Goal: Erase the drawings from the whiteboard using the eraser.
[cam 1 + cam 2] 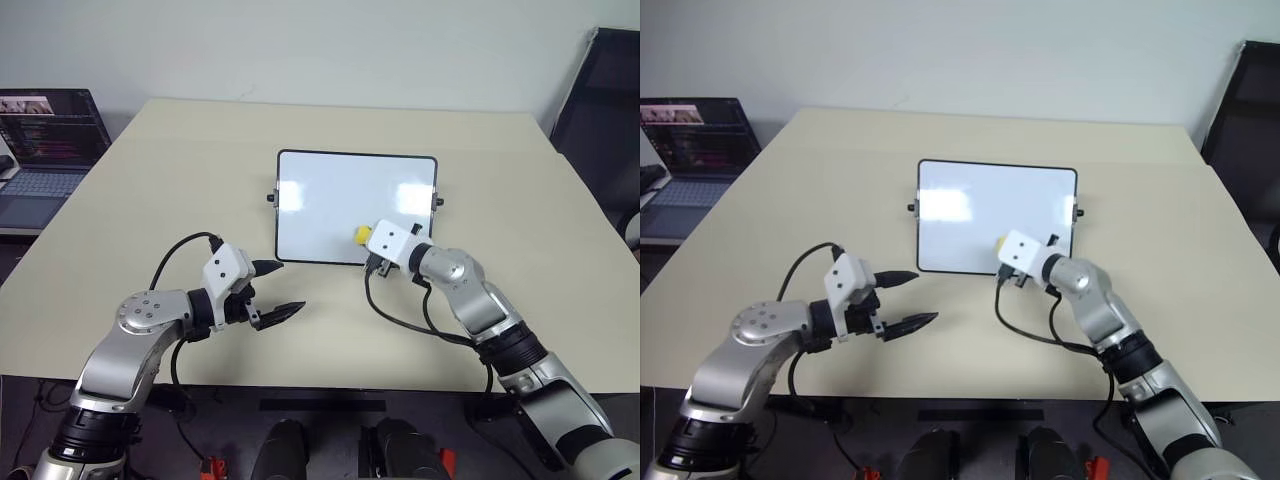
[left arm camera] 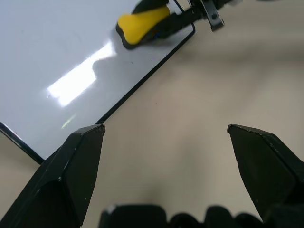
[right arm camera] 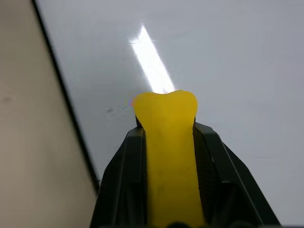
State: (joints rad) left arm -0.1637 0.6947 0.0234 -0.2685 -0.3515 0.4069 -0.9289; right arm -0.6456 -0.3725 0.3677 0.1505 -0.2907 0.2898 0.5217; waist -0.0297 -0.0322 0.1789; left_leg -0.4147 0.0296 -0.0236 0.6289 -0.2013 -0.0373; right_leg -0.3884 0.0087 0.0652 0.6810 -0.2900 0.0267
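Eraser [image 3: 168, 156] clamped lengthwise in right gripper [image 1: 372, 240], tip pointing onto whiteboard [image 1: 330, 195], left gripper [image 1: 275, 290] spread wide

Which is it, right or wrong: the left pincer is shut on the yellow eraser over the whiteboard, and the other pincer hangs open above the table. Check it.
Wrong in one respect: the arms are swapped. The right pincer is shut on the yellow eraser over the whiteboard, as the right wrist view shows. The left pincer hangs open above the table.
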